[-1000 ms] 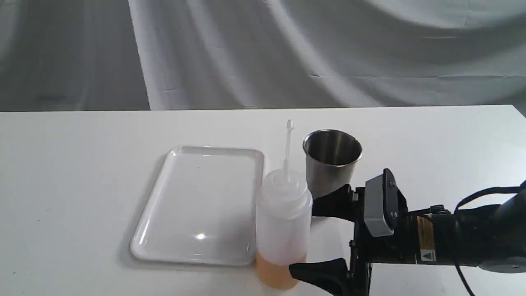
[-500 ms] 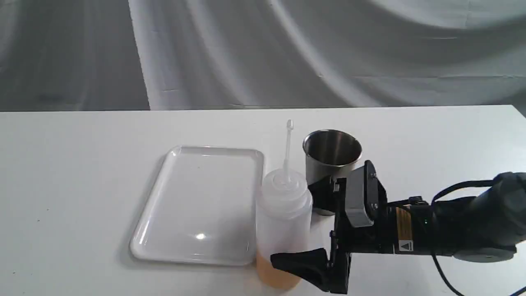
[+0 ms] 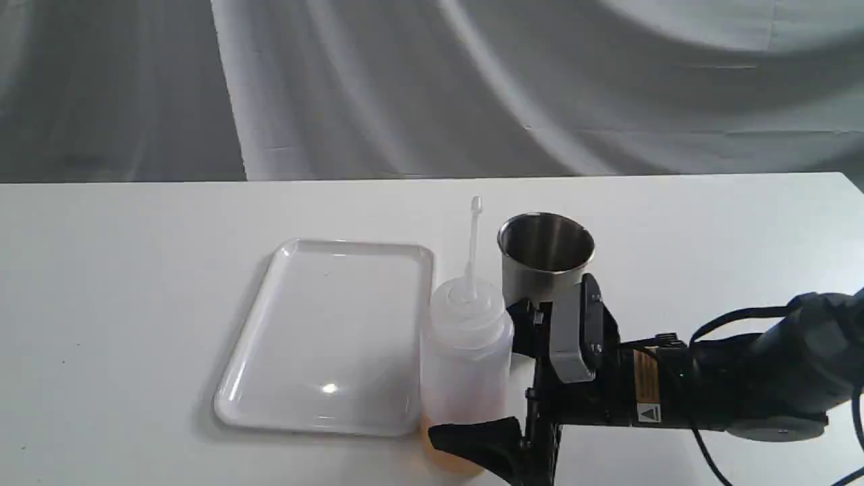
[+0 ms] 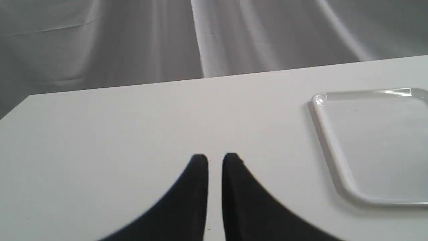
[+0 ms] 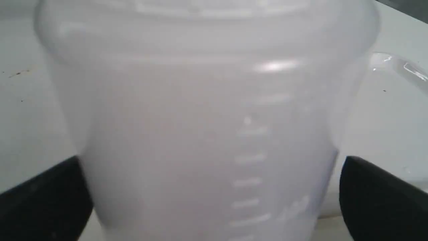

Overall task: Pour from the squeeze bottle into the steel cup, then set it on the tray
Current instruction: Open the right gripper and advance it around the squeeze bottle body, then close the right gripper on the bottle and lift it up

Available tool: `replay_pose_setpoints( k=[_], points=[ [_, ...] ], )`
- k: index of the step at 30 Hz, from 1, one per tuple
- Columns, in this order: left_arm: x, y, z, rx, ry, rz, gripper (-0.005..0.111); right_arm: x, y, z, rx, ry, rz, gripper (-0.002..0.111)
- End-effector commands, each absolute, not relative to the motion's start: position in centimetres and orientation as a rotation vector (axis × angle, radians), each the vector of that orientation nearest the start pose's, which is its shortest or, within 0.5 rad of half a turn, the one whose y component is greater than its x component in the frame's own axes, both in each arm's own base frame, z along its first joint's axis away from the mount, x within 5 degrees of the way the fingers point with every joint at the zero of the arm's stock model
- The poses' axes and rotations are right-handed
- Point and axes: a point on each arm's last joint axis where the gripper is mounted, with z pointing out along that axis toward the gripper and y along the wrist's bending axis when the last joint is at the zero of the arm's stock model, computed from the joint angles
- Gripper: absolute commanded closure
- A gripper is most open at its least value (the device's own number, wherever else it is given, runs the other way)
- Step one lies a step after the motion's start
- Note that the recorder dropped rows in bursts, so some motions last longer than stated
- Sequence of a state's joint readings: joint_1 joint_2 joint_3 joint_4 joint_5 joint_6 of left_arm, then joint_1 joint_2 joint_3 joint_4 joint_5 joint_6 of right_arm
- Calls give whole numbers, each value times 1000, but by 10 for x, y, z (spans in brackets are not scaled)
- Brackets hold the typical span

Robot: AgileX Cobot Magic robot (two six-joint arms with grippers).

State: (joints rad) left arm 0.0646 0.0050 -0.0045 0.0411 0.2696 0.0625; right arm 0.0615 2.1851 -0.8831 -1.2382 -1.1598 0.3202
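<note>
The squeeze bottle (image 3: 464, 351) stands upright on the table, amber liquid at its base and its thin nozzle sticking up. My right gripper (image 3: 496, 381) is open, one black finger on each side of the bottle's lower body. Up close, the bottle (image 5: 207, 117) fills the right wrist view between the fingers (image 5: 43, 201); I cannot tell whether they touch it. The steel cup (image 3: 545, 260) stands just behind the gripper, upright. The white tray (image 3: 324, 337) lies flat to the bottle's left. My left gripper (image 4: 215, 160) hovers over bare table, shut and holding nothing, with the tray (image 4: 374, 134) off to one side.
The white table (image 3: 135, 270) reaches back to a grey draped cloth (image 3: 472, 88). The right arm's black body (image 3: 742, 385) lies low over the table's front right. A corner of the tray rim (image 5: 401, 68) shows past the bottle.
My right gripper has slid left toward the bottle, so its open fingers now reach around the bottle's lower body. The bottle, cup and tray have not moved.
</note>
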Motion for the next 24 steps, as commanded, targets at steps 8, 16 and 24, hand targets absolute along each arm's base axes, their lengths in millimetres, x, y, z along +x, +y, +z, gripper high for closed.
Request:
replay_pose_setpoints(
  k=[8, 16, 24],
  points=[
    [55, 4, 189, 29, 1751, 125, 98, 336, 107, 82, -1088, 1553, 787, 10],
    [55, 4, 189, 29, 1751, 125, 98, 349, 116, 80, -1070, 1530, 807, 10],
    [55, 4, 189, 29, 1751, 125, 98, 350, 120, 76, -1058, 1533, 808, 10]
  ],
)
